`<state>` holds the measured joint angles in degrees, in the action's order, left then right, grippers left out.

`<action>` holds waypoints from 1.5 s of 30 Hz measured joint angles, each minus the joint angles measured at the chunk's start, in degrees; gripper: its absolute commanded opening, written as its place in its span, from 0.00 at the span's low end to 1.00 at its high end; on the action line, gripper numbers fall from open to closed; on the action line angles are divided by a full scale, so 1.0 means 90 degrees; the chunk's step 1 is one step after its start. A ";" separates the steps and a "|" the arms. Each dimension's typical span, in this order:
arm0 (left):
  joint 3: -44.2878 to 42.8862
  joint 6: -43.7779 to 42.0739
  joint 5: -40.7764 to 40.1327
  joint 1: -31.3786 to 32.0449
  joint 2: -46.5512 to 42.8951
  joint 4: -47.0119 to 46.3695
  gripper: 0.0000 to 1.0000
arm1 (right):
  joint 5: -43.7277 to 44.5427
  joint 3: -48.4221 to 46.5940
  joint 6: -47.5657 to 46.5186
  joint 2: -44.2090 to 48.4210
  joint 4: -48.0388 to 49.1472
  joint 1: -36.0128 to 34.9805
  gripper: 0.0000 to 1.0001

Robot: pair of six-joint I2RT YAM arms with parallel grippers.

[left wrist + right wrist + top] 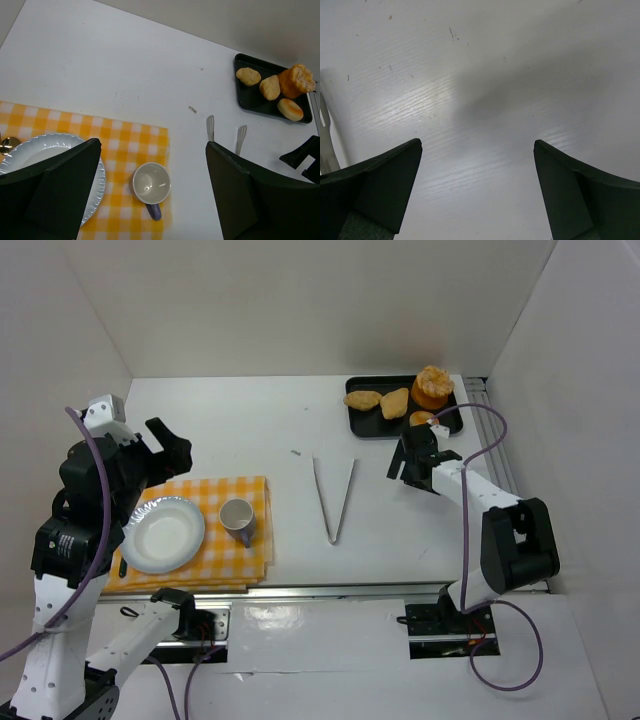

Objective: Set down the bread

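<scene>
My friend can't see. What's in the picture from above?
The left gripper and right gripper hang open and empty above a white table. Bread sits in a black tray far right; a plate and cup rest on a yellow checked cloth left, tongs between.

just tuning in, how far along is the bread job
Done: nothing yet; the plate is empty and all four bread pieces sit on the black tray. In hand: nothing; the left end effector and right end effector are open and empty, and the tongs lie untouched. Left: probably the whole pick and placing.
</scene>
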<state>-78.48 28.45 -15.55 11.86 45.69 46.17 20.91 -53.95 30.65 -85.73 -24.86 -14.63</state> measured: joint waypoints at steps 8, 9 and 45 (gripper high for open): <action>0.0000 0.0000 0.0007 0.0000 -0.0002 0.0000 0.99 | -0.0029 -0.0010 0.0068 -0.0010 -0.0007 -0.0097 1.00; 0.0000 0.0002 0.0007 0.0000 -0.0002 0.0000 0.99 | 0.0000 -0.0017 0.0092 -0.0012 -0.0012 -0.0180 1.00; 0.0109 0.0015 0.0095 0.0002 -0.0019 -0.0146 0.99 | 0.0221 -0.0738 0.0238 -0.2081 0.1270 -0.3633 0.63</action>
<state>-77.49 28.58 -14.70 11.88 45.52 44.86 22.90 -60.60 32.80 -104.47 -13.43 -47.33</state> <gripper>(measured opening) 0.993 0.734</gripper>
